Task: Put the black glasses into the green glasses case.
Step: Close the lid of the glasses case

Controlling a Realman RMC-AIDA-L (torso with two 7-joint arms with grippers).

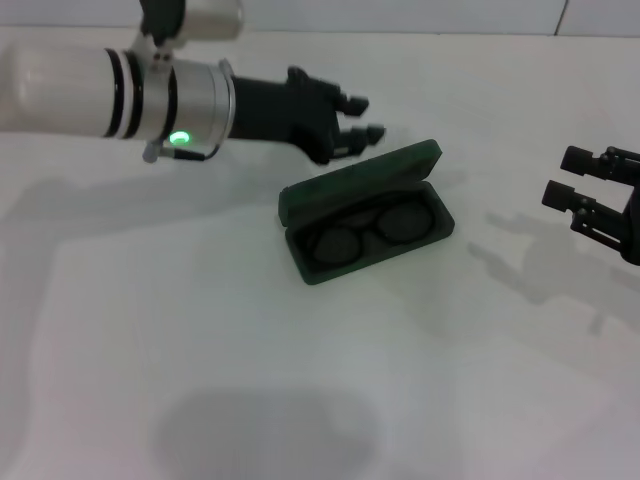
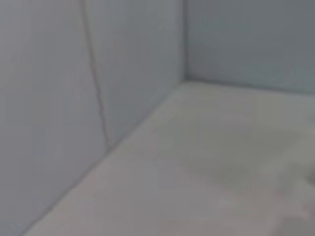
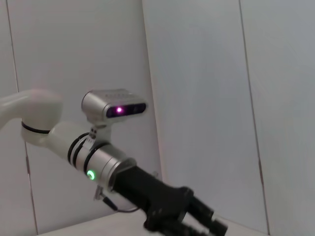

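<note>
The green glasses case (image 1: 365, 212) lies open in the middle of the white table, its lid tilted up at the back. The black glasses (image 1: 368, 233) lie folded inside its tray, lenses up. My left gripper (image 1: 362, 117) hovers just behind and left of the case lid, fingers open and empty; it also shows in the right wrist view (image 3: 209, 223). My right gripper (image 1: 570, 177) hangs open and empty at the right edge, well away from the case. The left wrist view shows only bare table and wall.
The white table (image 1: 200, 330) is bounded by pale wall panels (image 2: 138, 73) at the back. Shadows of the arms fall on the tabletop.
</note>
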